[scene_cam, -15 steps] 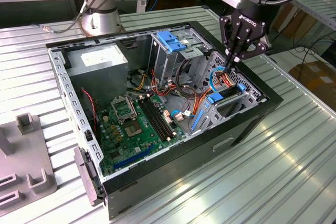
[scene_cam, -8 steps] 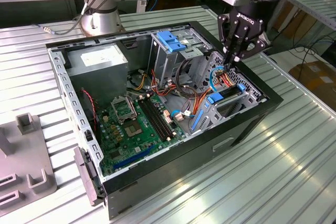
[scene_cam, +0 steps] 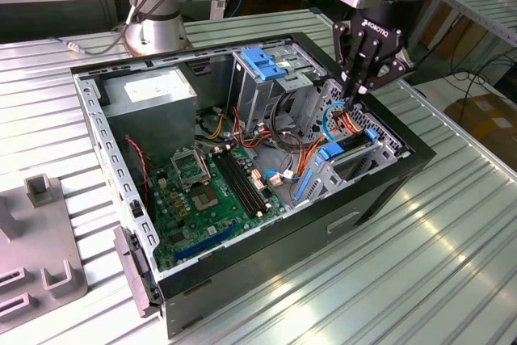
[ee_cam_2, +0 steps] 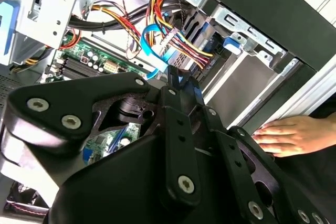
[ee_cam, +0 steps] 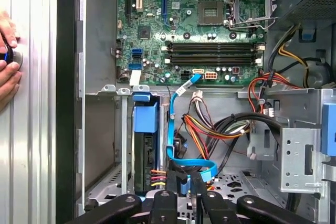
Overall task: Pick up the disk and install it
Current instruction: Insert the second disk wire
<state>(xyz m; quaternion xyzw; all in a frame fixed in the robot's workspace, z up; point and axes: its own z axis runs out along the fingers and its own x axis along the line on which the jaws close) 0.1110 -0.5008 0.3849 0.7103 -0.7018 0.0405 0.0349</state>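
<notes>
The disk (ee_cam: 144, 153) sits edge-on in the drive bay of the open computer case (scene_cam: 380, 191), its blue carrier tab (ee_cam: 145, 116) at the top and red, yellow and black power wires at its end. In the exterior view the disk (scene_cam: 347, 149) lies in the bay at the case's right side, between blue rails. My gripper (scene_cam: 355, 96) reaches down into the case just beside it. Its fingertips (ee_cam: 176, 184) are part open at the end of a blue data cable (ee_cam: 173, 129) that loops from the motherboard. The second wrist view shows the gripper (ee_cam_2: 181, 80) at that blue cable.
A grey power-supply box (scene_cam: 153, 90) and a drive cage with a blue latch (scene_cam: 262, 62) stand at the case's back, the motherboard (scene_cam: 206, 191) on its floor. Cable bundles (ee_cam: 226, 127) crowd the bay. A person's hand (ee_cam_2: 289, 135) rests on the table outside the case. A grey fixture (scene_cam: 40, 256) is at the exterior view's left.
</notes>
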